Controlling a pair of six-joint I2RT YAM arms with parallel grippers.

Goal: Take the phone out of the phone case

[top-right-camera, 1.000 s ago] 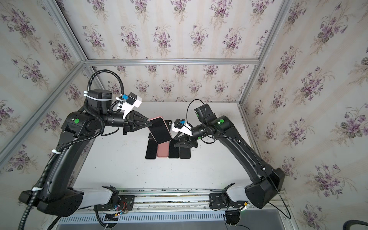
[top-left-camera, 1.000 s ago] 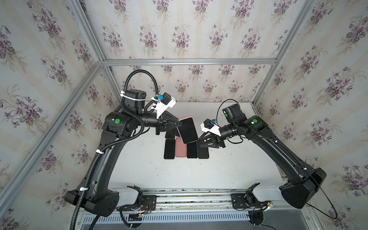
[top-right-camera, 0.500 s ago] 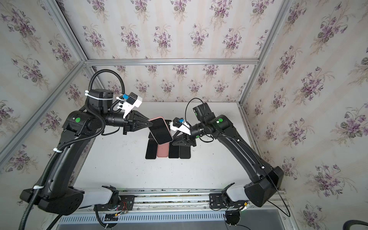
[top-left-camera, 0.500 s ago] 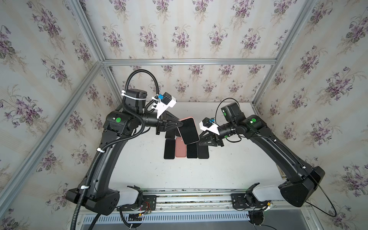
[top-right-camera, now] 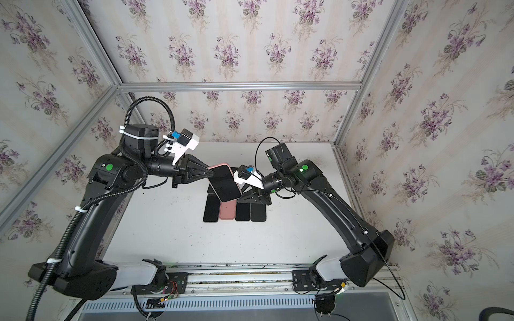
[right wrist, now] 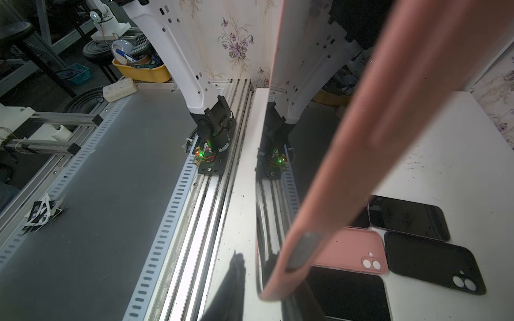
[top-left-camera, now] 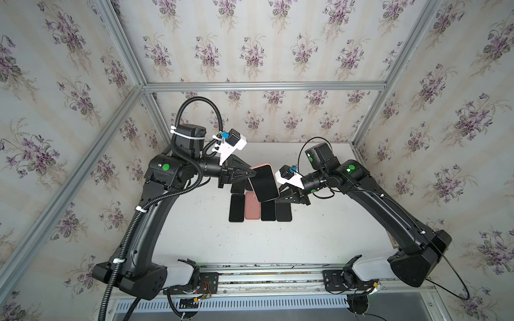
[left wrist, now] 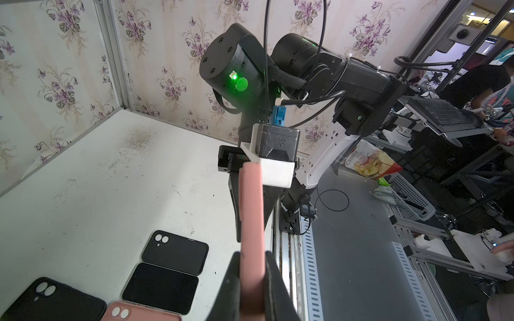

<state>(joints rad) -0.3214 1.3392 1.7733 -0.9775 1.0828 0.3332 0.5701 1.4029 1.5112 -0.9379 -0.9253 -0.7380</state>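
Observation:
The phone (top-left-camera: 264, 183) (top-right-camera: 225, 185), dark screen up, sits in a pink phone case (top-left-camera: 260, 166) (left wrist: 251, 208) and hangs tilted above the table. My left gripper (top-left-camera: 254, 173) (top-right-camera: 212, 173) (left wrist: 251, 255) is shut on the case's near end, one finger on each face. From the opposite side my right gripper (top-left-camera: 277, 195) (top-right-camera: 241, 196) (right wrist: 267, 273) has its jaws on either side of the phone's lower corner. In the right wrist view a gap shows between one finger (right wrist: 236, 266) and the glossy screen (right wrist: 289, 155), so it is open.
On the white table (top-left-camera: 194, 236) under the phone lie a loose pink case (top-left-camera: 252, 207) (right wrist: 350, 250), black phones (top-left-camera: 237, 208) and black cases (right wrist: 434, 264) (left wrist: 175, 251) in rows. A metal rail (top-left-camera: 264, 278) runs along the front edge. Papered walls close in three sides.
My right gripper is still at the phone's lower corner and its jaws have narrowed. The left gripper still holds the cased phone in the same place.

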